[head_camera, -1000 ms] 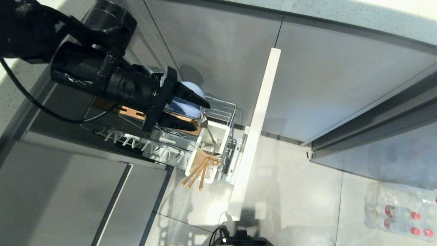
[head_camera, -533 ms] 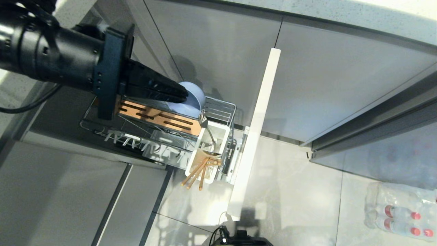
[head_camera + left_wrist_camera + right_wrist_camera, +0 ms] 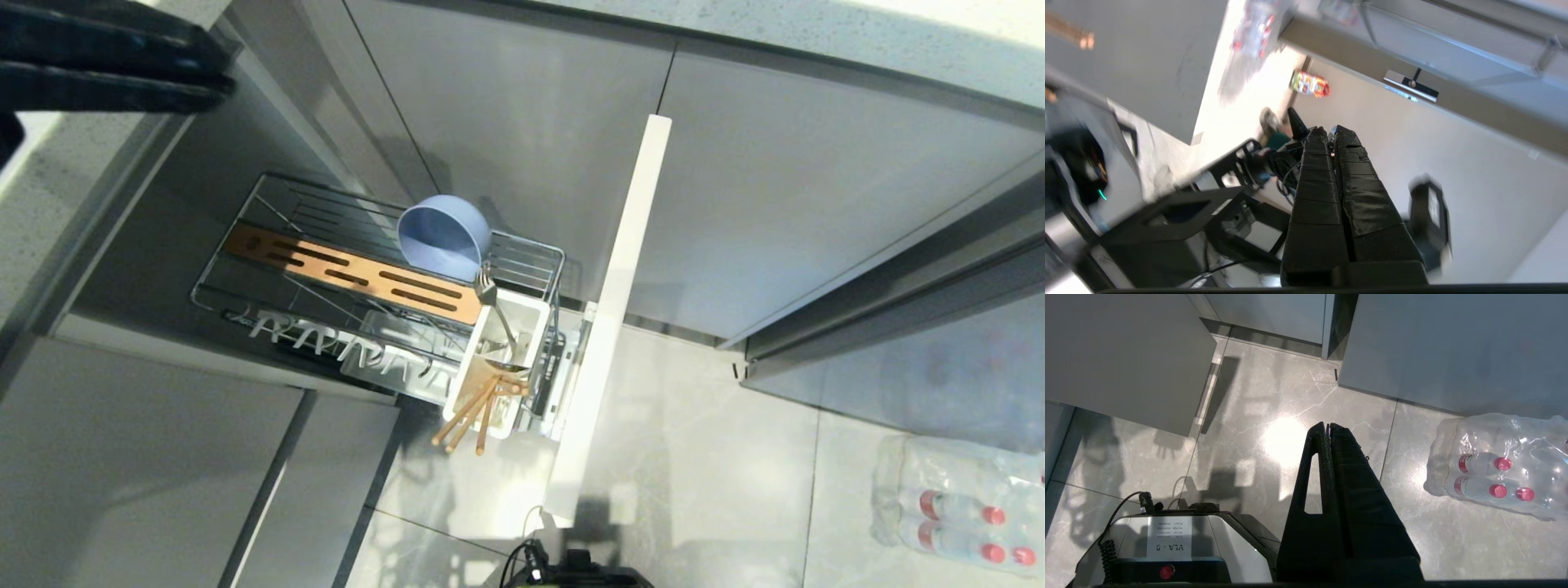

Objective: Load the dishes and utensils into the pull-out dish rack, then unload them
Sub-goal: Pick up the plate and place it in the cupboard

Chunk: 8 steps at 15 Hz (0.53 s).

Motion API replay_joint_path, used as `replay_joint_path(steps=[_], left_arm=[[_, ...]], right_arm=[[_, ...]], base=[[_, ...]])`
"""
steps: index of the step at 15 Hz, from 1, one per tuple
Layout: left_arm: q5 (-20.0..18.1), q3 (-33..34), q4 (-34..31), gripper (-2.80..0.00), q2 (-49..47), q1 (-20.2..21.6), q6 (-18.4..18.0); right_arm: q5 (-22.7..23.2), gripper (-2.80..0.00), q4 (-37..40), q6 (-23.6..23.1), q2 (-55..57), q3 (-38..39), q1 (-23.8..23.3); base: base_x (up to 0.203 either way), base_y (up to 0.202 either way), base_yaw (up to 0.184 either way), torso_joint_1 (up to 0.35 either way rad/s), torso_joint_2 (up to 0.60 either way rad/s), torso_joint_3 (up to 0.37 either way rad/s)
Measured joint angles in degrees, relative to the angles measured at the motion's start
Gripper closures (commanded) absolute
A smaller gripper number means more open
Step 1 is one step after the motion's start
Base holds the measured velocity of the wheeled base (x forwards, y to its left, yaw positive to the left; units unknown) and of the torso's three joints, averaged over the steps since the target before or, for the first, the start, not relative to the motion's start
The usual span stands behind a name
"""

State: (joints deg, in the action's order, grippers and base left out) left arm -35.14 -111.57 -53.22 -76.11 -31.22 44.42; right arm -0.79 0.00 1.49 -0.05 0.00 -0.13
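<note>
the pull-out dish rack (image 3: 269,196) stands drawn out of the lower cabinet, its narrow pale cabinet front (image 3: 612,318) at the outer end. the blue bowl (image 3: 443,235) rests tilted on the wire at the far side of the rack, just beside the brown slotted wooden strip (image 3: 351,273). a second ago the left gripper (image 3: 208,82) was down at that bowl with fingers apart; now it has drawn up and away to the upper left corner of the head view, fingers pressed together and holding nothing, which the left wrist view (image 3: 1331,132) confirms. judgement: the bowl has just been set in place and released, so one dish is loaded.

contents: the white utensil cup (image 3: 498,359) holds the fork (image 3: 495,306), tines up, and the chopsticks (image 3: 473,412), which lean out over its rim. the white plate prongs (image 3: 326,339) hold nothing; no pink plate shows in any view, so loading looks unfinished.

the right gripper (image 3: 1327,426) hangs parked over the floor, fingers pressed together and empty, near a wrapped pack of bottles (image 3: 1498,465).
</note>
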Motion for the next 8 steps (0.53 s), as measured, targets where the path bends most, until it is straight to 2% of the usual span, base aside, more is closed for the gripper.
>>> replay_joint_path(steps=[2, 4, 6, 8], left_arm=[[-0.2, 0.0, -0.1, 0.00, 3.9, 1.5, -4.0], [-0.3, 0.0, -0.1, 0.00, 6.9, 4.8, -7.6], [-0.2, 0.1, 0.0, 0.00, 9.4, 9.7, -11.2], [-0.1, 0.1, 0.1, 0.00, 11.2, 16.5, -14.6]], right_arm=[[0.0, 0.00, 0.0, 0.0, 0.0, 0.0, 0.0], [0.0, 0.00, 0.0, 0.0, 0.0, 0.0, 0.0], [0.0, 0.00, 0.0, 0.0, 0.0, 0.0, 0.0], [0.0, 0.00, 0.0, 0.0, 0.0, 0.0, 0.0]], base=[[0.000, 0.000, 0.000, 0.000, 0.00, 0.000], [0.000, 0.000, 0.000, 0.000, 0.00, 0.000], [0.000, 0.000, 0.000, 0.000, 0.00, 0.000], [0.000, 0.000, 0.000, 0.000, 0.00, 0.000]])
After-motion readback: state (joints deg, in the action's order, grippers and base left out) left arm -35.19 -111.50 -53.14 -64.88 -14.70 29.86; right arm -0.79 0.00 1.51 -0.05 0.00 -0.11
